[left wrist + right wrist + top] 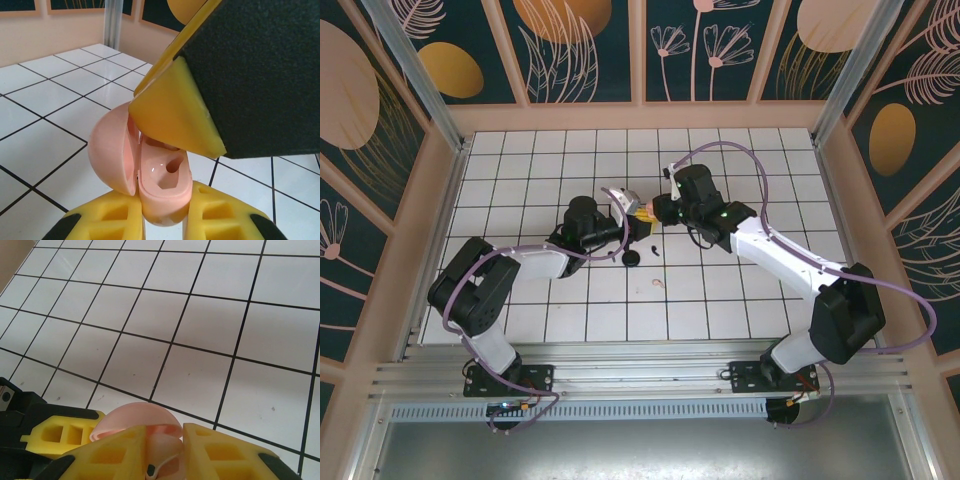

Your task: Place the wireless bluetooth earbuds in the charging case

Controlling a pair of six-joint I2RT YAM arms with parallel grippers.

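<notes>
A pale pink charging case [165,185] stands with its lid [112,150] swung open to the left, and one socket shows empty. My left gripper [164,199] is shut on the case's base. From the upper right, my right gripper [165,435] comes down onto the case top, its yellow fingertip [175,115] over the far socket. A pale pink earbud [162,452] sits between the right fingers, just in front of the pink lid [135,415]. From above, both grippers meet mid-table: left gripper [625,223], right gripper [646,210], with the case [622,196] between them. A second pink earbud [658,283] lies on the tiles.
A black charging case [632,258] lies on the white tiled floor just in front of the grippers, with a small black earbud [655,251] beside it. Wooden walls ring the tiled floor [720,300].
</notes>
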